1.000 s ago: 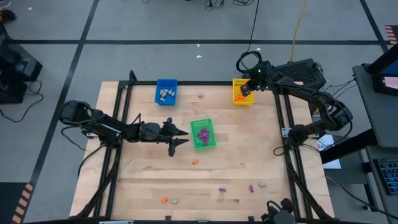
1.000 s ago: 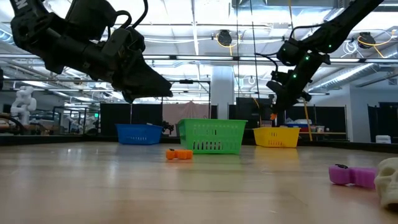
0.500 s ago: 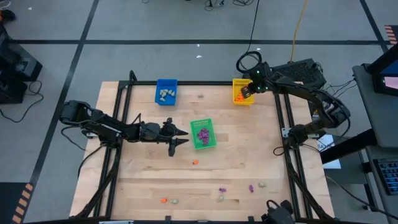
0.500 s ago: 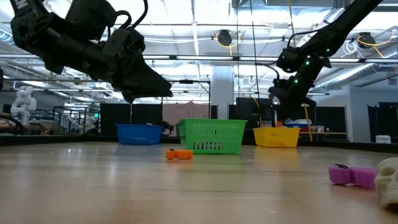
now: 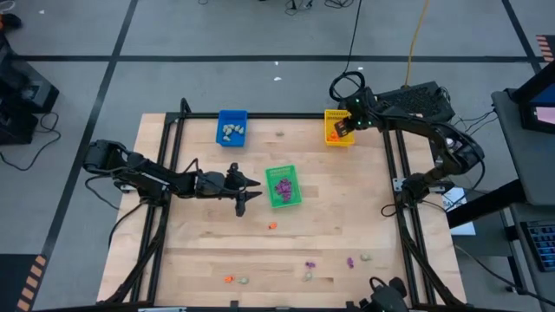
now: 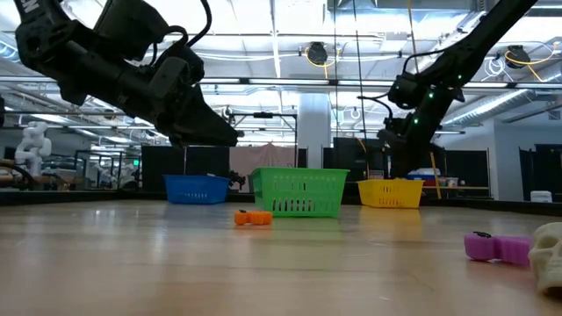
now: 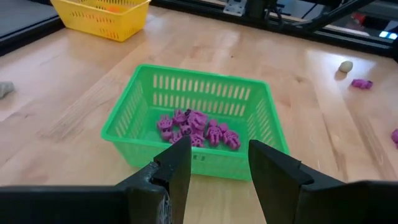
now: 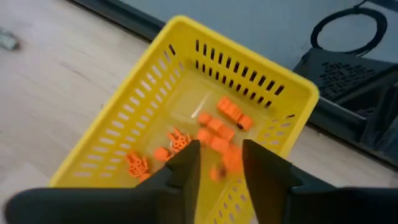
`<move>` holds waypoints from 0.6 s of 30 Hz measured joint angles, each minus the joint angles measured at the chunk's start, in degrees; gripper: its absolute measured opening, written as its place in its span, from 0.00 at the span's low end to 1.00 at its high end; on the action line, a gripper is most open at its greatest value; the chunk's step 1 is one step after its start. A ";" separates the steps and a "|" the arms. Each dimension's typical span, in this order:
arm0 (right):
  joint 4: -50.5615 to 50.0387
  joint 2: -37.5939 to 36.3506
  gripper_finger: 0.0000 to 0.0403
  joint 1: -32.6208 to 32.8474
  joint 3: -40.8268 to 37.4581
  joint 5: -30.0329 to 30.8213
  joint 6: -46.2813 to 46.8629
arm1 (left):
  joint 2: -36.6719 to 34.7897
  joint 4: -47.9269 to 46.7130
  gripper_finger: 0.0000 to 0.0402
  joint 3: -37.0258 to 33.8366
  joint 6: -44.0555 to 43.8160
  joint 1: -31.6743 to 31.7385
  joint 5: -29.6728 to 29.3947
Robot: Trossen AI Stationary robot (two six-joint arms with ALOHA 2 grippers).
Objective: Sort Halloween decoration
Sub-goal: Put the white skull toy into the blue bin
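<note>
My right gripper [image 8: 219, 163] hangs over the yellow tray [image 8: 155, 74], because orange belongs with orange; my fingers stand parted, a blurred orange trinket [image 8: 231, 158] between them, gripped or loose I cannot tell; the other orange pieces [image 8: 214, 127] lie below. My left gripper [image 7: 217, 163] waits partly open and bare beside the green tray [image 7: 186, 155], where the purple trinkets [image 7: 196, 127] are gathered; the pale ones sit in the blue tray [image 5: 231, 116]. Strays remain near the front edge: one orange [image 5: 272, 225], purple [image 5: 350, 261], pale [image 5: 307, 276]; I judge the sorting well along, not finished.
</note>
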 joint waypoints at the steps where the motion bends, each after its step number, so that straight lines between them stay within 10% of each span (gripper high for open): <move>1: -0.08 -0.53 0.29 0.00 0.00 0.00 -0.06 | 0.00 0.00 0.40 0.00 0.14 0.00 0.00; 8: -4.95 -7.42 0.34 0.09 0.15 0.08 -1.86 | -0.03 -0.13 0.40 0.41 -1.95 1.55 0.26; 18: -17.78 -21.89 0.07 4.57 0.63 2.86 -4.76 | -1.42 -4.66 0.39 0.94 -4.48 5.13 4.24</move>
